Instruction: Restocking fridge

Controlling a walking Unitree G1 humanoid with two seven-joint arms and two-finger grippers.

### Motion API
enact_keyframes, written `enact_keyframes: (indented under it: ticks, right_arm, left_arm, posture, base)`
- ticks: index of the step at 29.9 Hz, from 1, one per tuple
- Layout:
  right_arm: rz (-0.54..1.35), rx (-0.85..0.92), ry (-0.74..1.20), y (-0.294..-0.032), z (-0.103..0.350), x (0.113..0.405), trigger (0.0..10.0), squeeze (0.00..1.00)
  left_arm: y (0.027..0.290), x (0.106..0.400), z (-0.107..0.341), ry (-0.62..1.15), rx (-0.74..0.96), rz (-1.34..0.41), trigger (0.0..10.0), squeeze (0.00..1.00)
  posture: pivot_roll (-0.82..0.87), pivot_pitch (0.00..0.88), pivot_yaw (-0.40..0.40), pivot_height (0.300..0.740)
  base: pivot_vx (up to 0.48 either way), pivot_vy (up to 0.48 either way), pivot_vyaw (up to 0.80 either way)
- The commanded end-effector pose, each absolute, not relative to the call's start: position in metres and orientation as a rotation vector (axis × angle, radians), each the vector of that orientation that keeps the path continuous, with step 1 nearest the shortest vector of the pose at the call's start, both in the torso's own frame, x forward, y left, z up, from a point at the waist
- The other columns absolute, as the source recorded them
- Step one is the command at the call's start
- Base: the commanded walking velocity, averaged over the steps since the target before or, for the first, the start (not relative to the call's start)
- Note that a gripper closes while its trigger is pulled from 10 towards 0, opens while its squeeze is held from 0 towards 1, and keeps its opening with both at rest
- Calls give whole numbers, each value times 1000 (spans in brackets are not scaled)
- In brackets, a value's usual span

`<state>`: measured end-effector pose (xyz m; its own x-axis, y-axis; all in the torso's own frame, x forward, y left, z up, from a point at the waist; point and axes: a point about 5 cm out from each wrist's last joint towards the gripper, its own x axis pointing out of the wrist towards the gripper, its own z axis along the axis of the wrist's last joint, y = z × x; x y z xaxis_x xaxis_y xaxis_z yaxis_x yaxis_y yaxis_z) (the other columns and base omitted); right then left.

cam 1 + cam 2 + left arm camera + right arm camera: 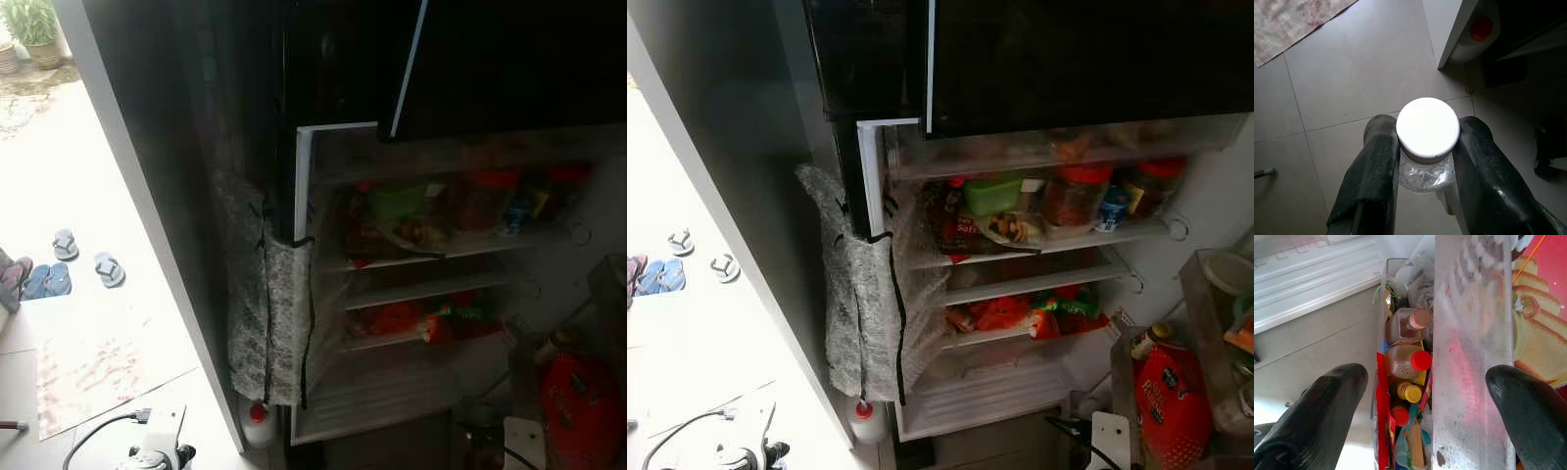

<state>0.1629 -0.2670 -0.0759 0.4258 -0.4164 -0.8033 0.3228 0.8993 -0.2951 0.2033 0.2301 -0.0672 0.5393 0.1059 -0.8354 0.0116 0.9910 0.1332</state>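
One bottle (1426,147), clear plastic with a white ribbed cap, sits clamped between the left gripper (1425,161) fingers just under the cap, low over the tile floor (1352,73) near the open fridge (1019,284). Likely light, thin-walled, slick; the neck hold suits it. Right gripper (1425,396) spread wide over a door rack (1469,357), empty.

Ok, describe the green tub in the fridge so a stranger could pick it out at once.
Start at the open fridge and find the uppermost stocked shelf, below the frosted drawer. The green tub sits toward the left of that shelf, above a packet with food pictured on it. It is the sole green-lidded container there; the jars to its right have red lids.
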Motion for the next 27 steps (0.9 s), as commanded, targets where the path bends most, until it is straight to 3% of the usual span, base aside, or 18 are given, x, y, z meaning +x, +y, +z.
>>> enact_keyframes:
  ticks: [1, 27]
  right_arm:
    - [-465, -90, 1041, -268, -77, 161, 10000, 0]
    - [-440, -76, 1053, -266, -79, 156, 10000, 0]
  left_arm:
    - [231, 202, -68, 1009, 130, 56, 10000, 0]
    - [232, 203, -67, 1009, 148, 47, 10000, 0]
  posture:
    - [5, 0, -35, 740]
    - [6, 0, -34, 740]
  base:
    - [0, 0, 0]
    - [0, 0, 0]
